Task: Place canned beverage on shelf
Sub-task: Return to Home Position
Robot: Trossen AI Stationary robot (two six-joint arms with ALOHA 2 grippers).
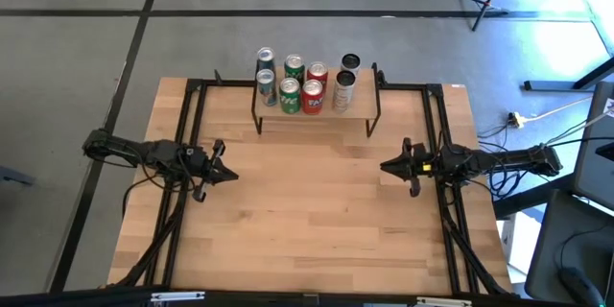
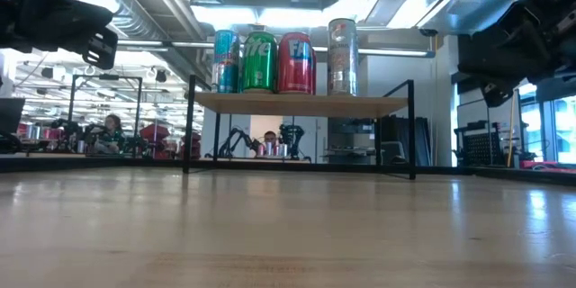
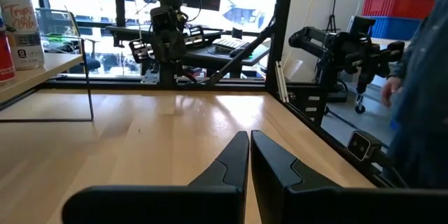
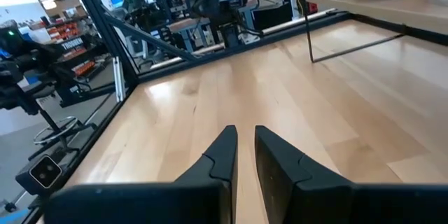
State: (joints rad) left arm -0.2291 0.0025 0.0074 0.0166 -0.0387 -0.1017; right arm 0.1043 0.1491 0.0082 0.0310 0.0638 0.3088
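Jaws of the left gripper (image 3: pixel 249 134) are closed on nothing. Those of the right gripper (image 4: pixel 244 130) are closed too, with only a sliver of gap between the fingers. From above, the left gripper hangs at 9 o'clock over the table (image 1: pixel 307 240) and the right at 3 o'clock, tips facing each other, well apart. At 12 o'clock stands the shelf (image 1: pixel 317 118), carrying eight cans (image 1: pixel 290 94) in two rows. In the low view the front row mostly hides the back one. The left wrist view catches a person's sleeve (image 3: pixel 427 77) beyond the table edge.
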